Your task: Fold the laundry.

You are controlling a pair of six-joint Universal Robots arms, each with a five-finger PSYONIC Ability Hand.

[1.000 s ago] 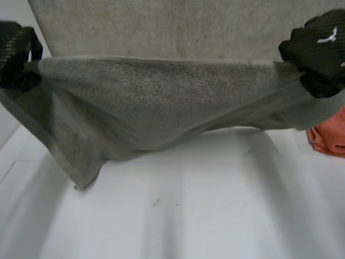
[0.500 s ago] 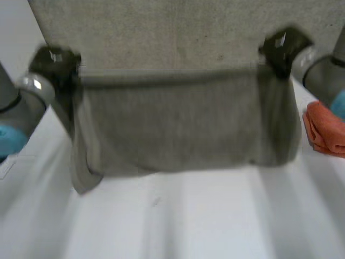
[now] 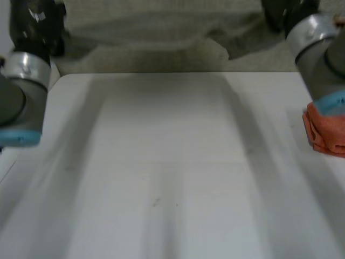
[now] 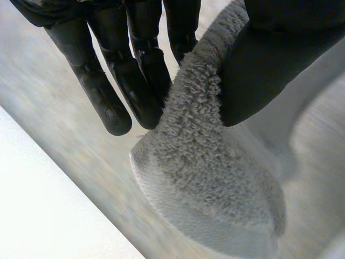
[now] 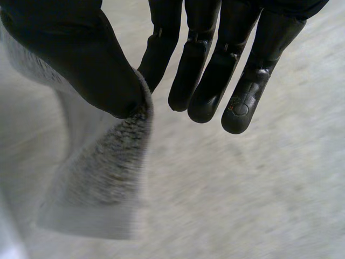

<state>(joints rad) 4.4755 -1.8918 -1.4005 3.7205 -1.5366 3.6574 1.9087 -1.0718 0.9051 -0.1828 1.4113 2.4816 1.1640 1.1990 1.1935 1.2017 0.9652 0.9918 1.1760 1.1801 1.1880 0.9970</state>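
Observation:
A grey-green towel (image 3: 161, 29) stretches between my two hands at the far edge of the white table (image 3: 172, 162). My left hand (image 3: 35, 21) is at the towel's left end. In the left wrist view its thumb (image 4: 269, 65) pinches a towel corner (image 4: 205, 178) against its straight fingers (image 4: 108, 81). My right hand (image 3: 285, 13) holds the right end. In the right wrist view its thumb (image 5: 81, 59) presses a towel corner (image 5: 102, 178) against the fingers (image 5: 215, 70), and the corner hangs below them. Both arms reach far forward.
A folded orange cloth (image 3: 326, 135) lies at the table's right edge, beside my right forearm (image 3: 323, 59). A grey-beige wall stands beyond the table behind both hands.
Both arms have swung away from me, carrying the towel from above the table's middle to its far edge. The towel hangs higher and farther off. Both grips have held.

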